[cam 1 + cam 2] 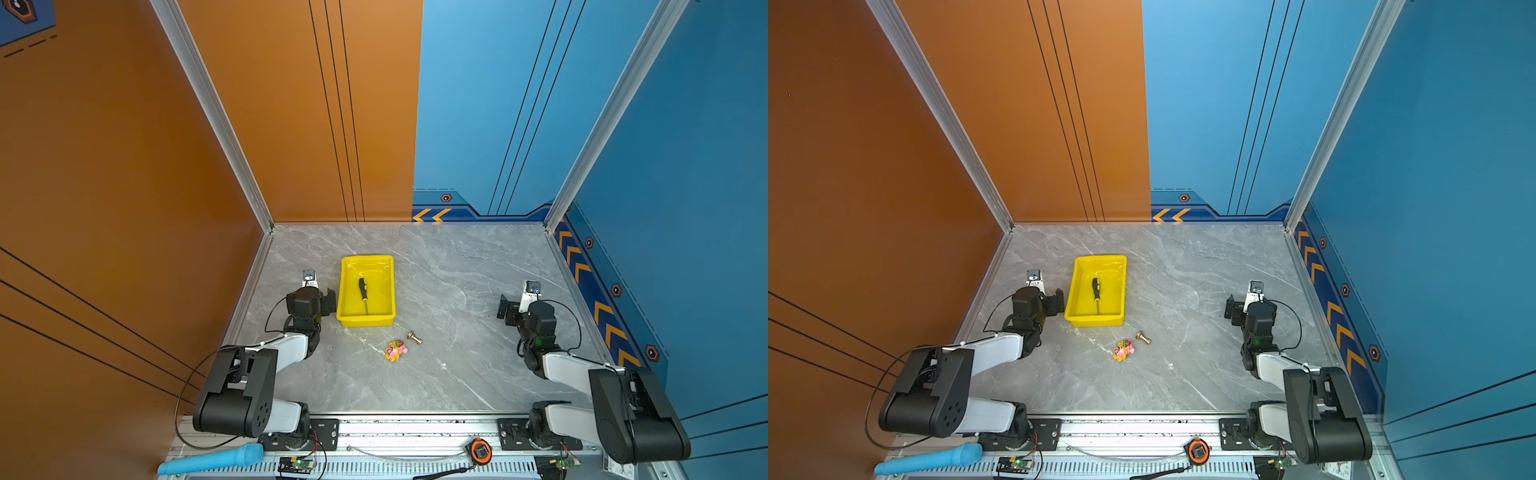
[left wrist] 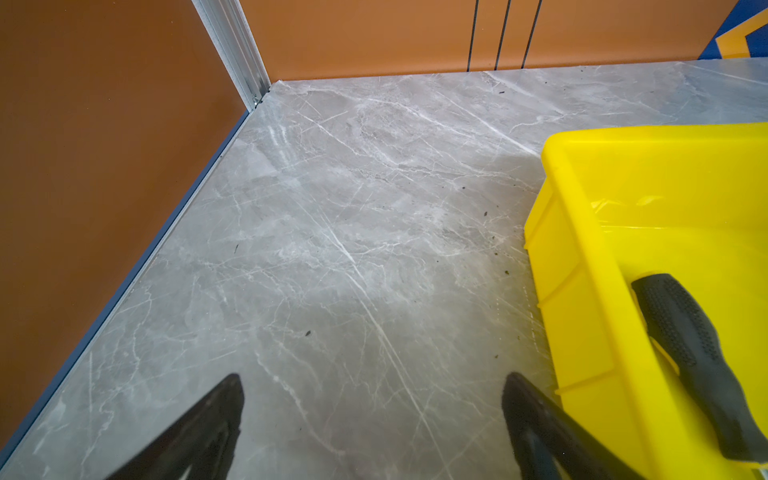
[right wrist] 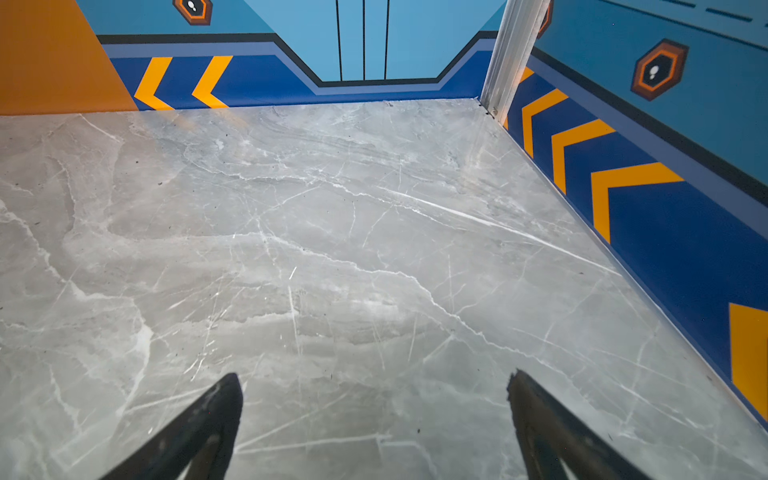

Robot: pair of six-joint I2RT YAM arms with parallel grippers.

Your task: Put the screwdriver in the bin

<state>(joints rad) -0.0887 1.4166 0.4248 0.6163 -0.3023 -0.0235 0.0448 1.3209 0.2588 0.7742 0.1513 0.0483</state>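
Yellow bin (image 1: 365, 321) (image 1: 1095, 321): stands upright on the grey marble-patterned tabletop (image 1: 457, 270), left of centre in both top views, its long sides running away from the robot.
Screwdriver (image 1: 363, 293) (image 1: 1096, 291): lies flat on the floor of the Yellow bin, inside its walls, black handle toward the far wall and thin metal shaft pointing at the near wall. The left wrist view shows only the textured handle (image 2: 690, 345) behind the plastic rim (image 2: 582, 266).
Left gripper (image 2: 374, 382): hangs low just beside the left wall of the Yellow bin, jaws spread wide over bare marble and holding nothing. Whether it touches that wall cannot be told.
Right gripper (image 3: 374, 380): sits well apart from the Yellow bin on the right side of the tabletop, jaws spread wide over bare marble, holding nothing.
Brass fitting (image 1: 414, 337) (image 1: 1143, 336): lies on its side on the tabletop, near the front right corner of the Yellow bin but apart from it.
Toy figure (image 1: 395, 350) (image 1: 1123, 350): small, pink and yellow, lies just beside the Brass fitting on the robot's side.
Front rail (image 1: 415, 428): a light-blue microphone-shaped object (image 1: 212, 459) lies by its left end, an orange-and-black tape measure (image 1: 481, 451) toward its right.
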